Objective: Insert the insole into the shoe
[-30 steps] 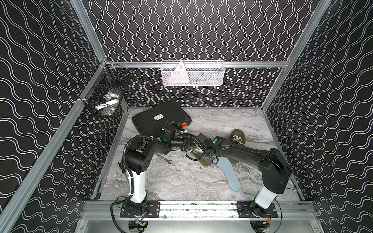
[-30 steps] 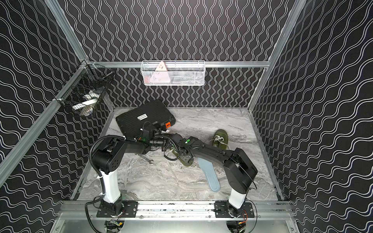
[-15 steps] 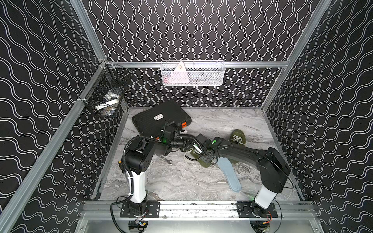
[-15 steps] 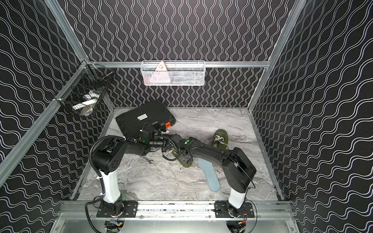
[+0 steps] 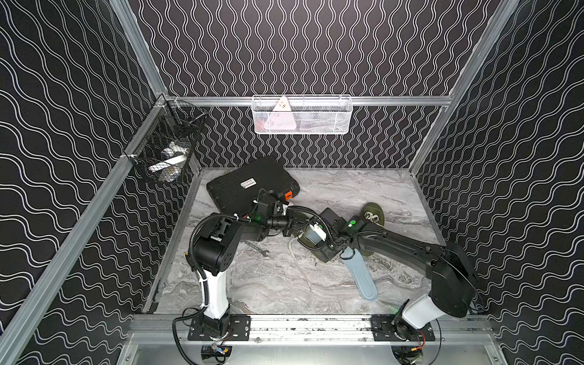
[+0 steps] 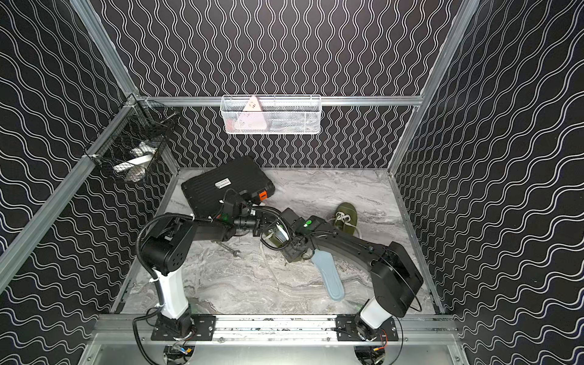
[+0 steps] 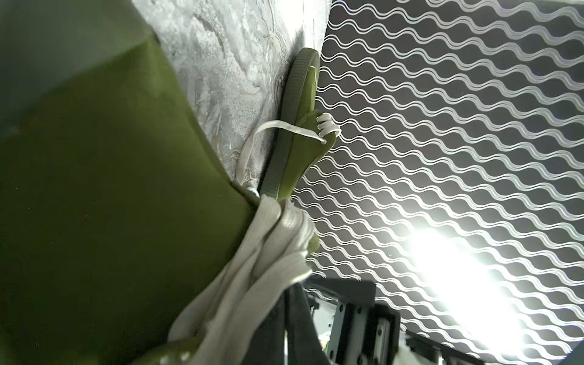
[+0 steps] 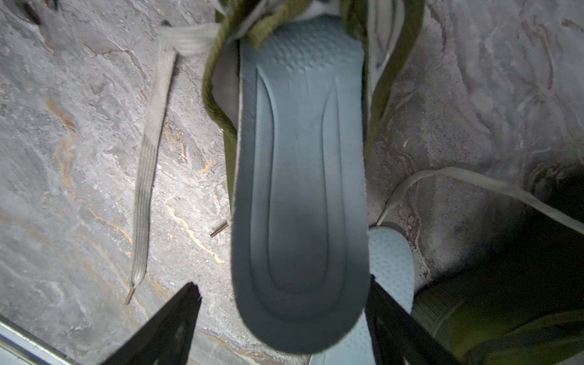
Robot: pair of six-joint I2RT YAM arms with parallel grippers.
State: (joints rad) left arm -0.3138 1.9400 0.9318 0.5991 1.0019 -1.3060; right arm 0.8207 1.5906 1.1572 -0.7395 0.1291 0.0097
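The blue-grey insole (image 8: 300,189) lies with its toe end tucked inside the olive shoe (image 7: 110,189). Its heel end projects out over the marble tabletop (image 5: 268,290). The right gripper (image 8: 282,284) straddles that heel with its jaws apart, one finger clear of the insole's edge. The left gripper (image 5: 294,226) is closed, close against the shoe; what it pinches cannot be told. A second insole (image 5: 360,275) lies partly beneath the heel, and a second shoe (image 5: 373,215) lies near.

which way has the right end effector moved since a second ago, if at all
Yes. The right end effector has backed slightly off the shoe, away from the black case.
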